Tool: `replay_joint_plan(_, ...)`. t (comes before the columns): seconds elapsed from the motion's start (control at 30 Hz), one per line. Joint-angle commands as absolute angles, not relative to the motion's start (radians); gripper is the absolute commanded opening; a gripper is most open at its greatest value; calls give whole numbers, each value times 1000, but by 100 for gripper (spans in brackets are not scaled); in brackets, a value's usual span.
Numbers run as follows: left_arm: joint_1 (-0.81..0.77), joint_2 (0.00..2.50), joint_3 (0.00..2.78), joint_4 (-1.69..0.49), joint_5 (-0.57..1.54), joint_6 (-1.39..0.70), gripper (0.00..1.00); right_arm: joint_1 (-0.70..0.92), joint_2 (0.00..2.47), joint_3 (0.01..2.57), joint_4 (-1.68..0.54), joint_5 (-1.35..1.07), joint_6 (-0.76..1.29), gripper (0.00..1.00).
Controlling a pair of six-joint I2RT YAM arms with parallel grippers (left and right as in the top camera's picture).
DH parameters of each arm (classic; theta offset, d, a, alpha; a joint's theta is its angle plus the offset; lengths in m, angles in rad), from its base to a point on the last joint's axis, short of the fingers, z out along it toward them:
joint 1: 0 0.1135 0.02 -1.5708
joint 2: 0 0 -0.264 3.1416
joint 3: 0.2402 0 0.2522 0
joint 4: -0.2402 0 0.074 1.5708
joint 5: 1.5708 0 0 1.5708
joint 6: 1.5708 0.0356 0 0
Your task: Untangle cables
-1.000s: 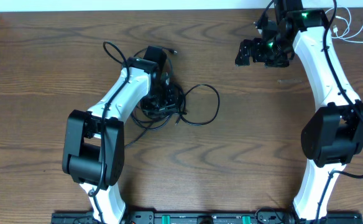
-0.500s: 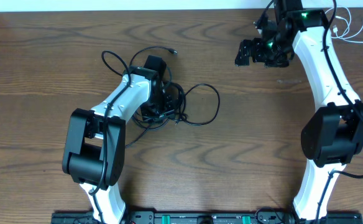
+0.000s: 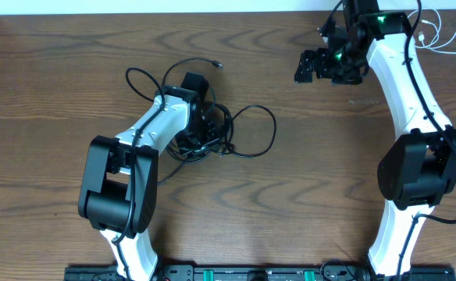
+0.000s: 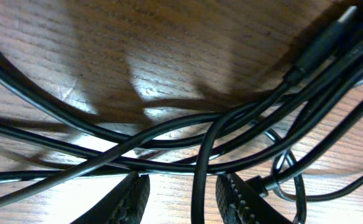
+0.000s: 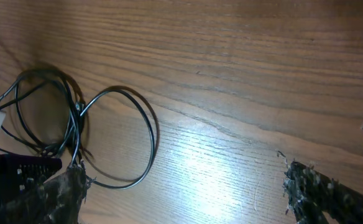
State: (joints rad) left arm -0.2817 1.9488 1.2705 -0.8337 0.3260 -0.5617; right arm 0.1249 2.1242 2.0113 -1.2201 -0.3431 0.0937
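Under left arm, cables partly hidden; left claw narrow astride strand; right claw wide

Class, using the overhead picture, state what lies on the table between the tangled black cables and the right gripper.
Nothing: in the overhead view only bare wooden table separates the black cables from the right gripper.
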Motion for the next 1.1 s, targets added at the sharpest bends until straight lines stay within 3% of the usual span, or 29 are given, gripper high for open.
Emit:
replay_joint_plan(0.0, -281, 1959, 1263, -830, 304, -582, 37, 133, 2101, 2001, -1224, -342, 76, 99)
replay_joint_plan(0.17, -281, 1959, 1263, -813, 301, -582, 29, 133, 2101, 2001, -1225, -342, 76, 99)
replay_joint_plan(0.33, -281, 1959, 1263, -782, 301, -581, 8, 133, 2101, 2001, -1226, -342, 77, 99)
replay_joint_plan(0.63, -281, 1889, 1336, -788, 305, -456, 7, 139, 2101, 2001, -1226, -342, 76, 99)
replay_joint_plan(0.87, -281, 1645, 1401, -743, 305, -374, 7, 167, 2101, 2001, -1220, -402, 76, 99)
replay_joint_plan(1.0, -280, 1485, 1401, -653, 304, -374, 7, 184, 2101, 2001, -1195, -474, 78, 86)
replay_joint_plan(1.07, -280, 1416, 1401, -610, 301, -374, 7, 192, 2101, 2001, -1172, -541, 81, 84)
